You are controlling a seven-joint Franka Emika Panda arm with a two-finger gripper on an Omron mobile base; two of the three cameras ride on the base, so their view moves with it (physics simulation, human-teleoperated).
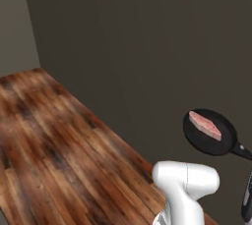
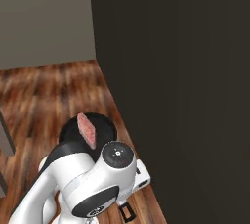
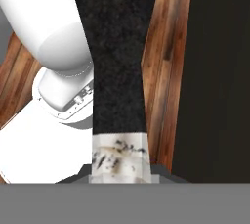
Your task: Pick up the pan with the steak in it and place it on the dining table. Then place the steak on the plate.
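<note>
The black pan [image 1: 209, 133] hangs in the air above the wooden floor, level, its thin handle [image 1: 243, 151] running off the right edge. The pink-red steak [image 1: 205, 125] lies flat inside it. In the right base view the pan [image 2: 105, 125] shows just behind my white arm, with the steak [image 2: 87, 129] in it. In the hand view the black handle [image 3: 117, 61] runs straight down the middle into my gripper [image 3: 118, 169], which is shut on it. The dining table and the plate are out of view.
A tall dark panel [image 1: 147, 47] stands close on the right, along the wooden floor [image 1: 49, 135]. A lighter grey wall [image 2: 44, 17] closes the far left. My white arm [image 2: 93, 184] sits under the pan.
</note>
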